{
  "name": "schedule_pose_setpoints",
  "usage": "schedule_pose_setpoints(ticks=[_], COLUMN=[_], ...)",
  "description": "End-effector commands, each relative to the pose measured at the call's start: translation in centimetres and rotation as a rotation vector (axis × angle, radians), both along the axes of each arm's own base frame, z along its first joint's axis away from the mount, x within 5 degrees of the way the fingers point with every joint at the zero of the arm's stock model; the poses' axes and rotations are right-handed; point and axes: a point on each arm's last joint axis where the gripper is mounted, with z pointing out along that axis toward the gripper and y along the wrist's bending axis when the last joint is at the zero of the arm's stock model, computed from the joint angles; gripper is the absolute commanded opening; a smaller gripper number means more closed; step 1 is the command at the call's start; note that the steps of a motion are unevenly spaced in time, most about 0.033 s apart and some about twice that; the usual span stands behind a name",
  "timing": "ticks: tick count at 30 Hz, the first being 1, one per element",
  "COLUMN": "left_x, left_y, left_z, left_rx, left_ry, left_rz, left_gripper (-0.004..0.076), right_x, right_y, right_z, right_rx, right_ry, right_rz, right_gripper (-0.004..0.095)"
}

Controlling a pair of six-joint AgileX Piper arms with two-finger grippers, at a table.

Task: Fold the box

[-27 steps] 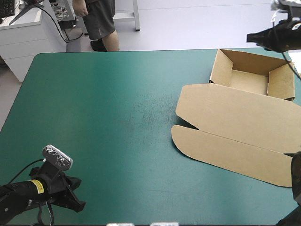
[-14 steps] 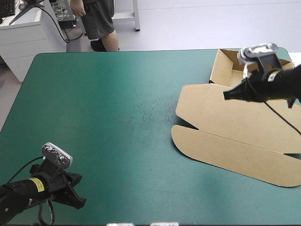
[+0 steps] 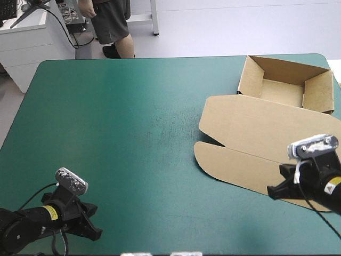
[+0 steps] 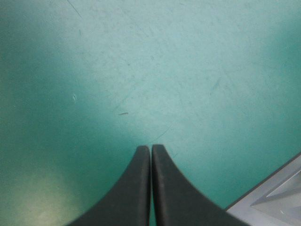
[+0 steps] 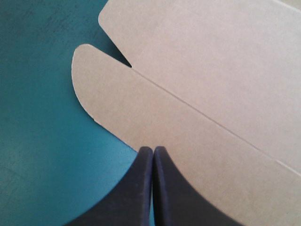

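The box (image 3: 266,125) of smooth brown board is laid at the far right of the scuffed teal-green cover (image 3: 133,133), walls raised at its far end, a rounded flap (image 5: 141,108) lying flat. The right gripper (image 5: 153,149), at the flap's edge, and the left gripper (image 4: 150,148) are each pressed together.

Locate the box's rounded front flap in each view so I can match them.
High view: flap lies flat right of centre, the right gripper at its near edge.
Left wrist view: not in it; only teal-green cover.
Right wrist view: flap just ahead of the right gripper.
Shared landmark: the notch at the flap's rounded end.
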Motion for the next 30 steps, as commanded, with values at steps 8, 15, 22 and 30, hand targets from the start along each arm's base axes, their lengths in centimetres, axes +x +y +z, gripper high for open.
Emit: schedule_pose_setpoints(ticks=[8, 15, 22, 30], left_x=[0.5, 0.3, 0.3, 0.3], left_y=[-0.7, -0.6, -0.6, -0.6], left_z=[-0.8, -2.1, -2.1, -2.1], left_rx=[-0.098, -0.085, -0.089, -0.091], left_ry=[-0.030, 0.006, 0.007, 0.007], left_rz=[0.023, 0.026, 0.026, 0.029], left_gripper=[-0.0008, -0.0008, -0.0008, -0.0008], right_x=[-3.5, -5.1, -6.0, -6.0], right_y=[-0.3, -0.5, -0.5, -0.5], right_z=[-5.2, -8.5, -9.2, -9.2], right_rx=[-0.013, -0.005, -0.004, -0.004], right_ry=[-0.079, -0.135, -0.163, -0.163], right_rz=[0.009, -0.006, -0.005, -0.005], right_gripper=[-0.0019, -0.0019, -0.0019, -0.0019])
